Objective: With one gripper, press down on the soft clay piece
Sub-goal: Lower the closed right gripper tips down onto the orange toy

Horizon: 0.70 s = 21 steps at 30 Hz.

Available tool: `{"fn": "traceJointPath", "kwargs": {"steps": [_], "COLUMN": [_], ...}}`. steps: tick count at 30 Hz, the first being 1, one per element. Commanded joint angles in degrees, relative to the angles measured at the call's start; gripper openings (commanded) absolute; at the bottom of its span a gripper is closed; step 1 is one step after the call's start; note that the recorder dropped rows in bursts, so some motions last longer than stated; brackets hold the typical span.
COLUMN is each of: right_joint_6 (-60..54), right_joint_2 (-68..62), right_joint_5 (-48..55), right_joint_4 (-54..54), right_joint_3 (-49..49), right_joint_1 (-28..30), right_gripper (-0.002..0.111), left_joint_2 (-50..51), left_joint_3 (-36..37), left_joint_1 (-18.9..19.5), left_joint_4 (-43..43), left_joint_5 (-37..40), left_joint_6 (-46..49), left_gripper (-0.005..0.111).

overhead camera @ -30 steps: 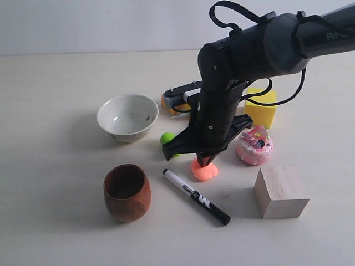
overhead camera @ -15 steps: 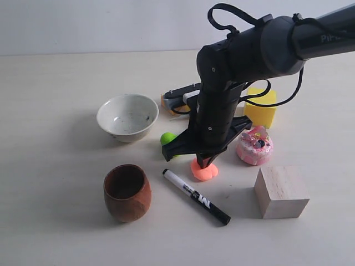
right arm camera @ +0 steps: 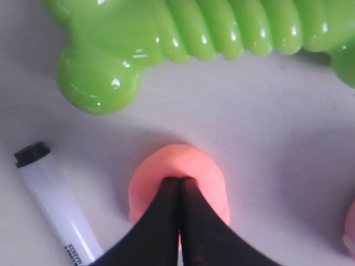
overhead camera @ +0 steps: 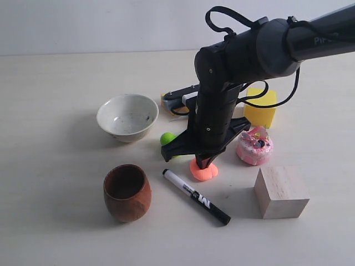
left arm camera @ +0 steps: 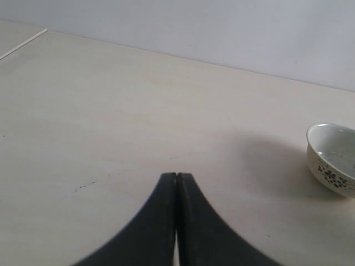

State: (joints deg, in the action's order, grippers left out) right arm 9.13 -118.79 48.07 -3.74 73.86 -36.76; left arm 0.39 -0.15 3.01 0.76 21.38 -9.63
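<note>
Exterior view: the right gripper (overhead camera: 204, 160), fingers closed together, stands tip-down on the clay piece (overhead camera: 207, 173). The arm has shifted slightly down since a second ago; the clay has not moved. A marker (overhead camera: 195, 197) lies just beside the clay, with a green toy (overhead camera: 167, 138) behind. Left wrist view: the left gripper (left arm camera: 176, 180) is closed above the table (left arm camera: 111, 111), near a bowl (left arm camera: 333, 158). Right wrist view: the closed tips touch the clay's top.

Bright diffuse light; soft shadows; glints on green toy (right arm camera: 183, 33).

Pale cream tabletop (overhead camera: 50, 233), plain grey-white wall (overhead camera: 100, 25) behind, soft diffuse light, faint shadows
</note>
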Motion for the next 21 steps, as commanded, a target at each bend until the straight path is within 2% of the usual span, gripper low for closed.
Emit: {"fn": "traceJointPath", "kwargs": {"steps": [1, 21], "right_joint_6": [0.0, 0.0], "right_joint_2": [-2.1, -2.1], "right_joint_5": [0.0, -0.5], "right_joint_4": [-0.8, -0.8], "right_joint_3": [-0.9, -0.9], "right_joint_1": [-0.2, -0.2], "right_gripper": [0.000, 0.000], "left_joint_2": [-0.4, -0.4], "left_joint_3": [0.1, 0.1], "left_joint_1": [-0.3, -0.3], "left_joint_4": [-0.4, -0.4], "left_joint_5": [-0.1, -0.1], "left_joint_6": [0.2, 0.2], "left_gripper": [0.000, 0.000]}}
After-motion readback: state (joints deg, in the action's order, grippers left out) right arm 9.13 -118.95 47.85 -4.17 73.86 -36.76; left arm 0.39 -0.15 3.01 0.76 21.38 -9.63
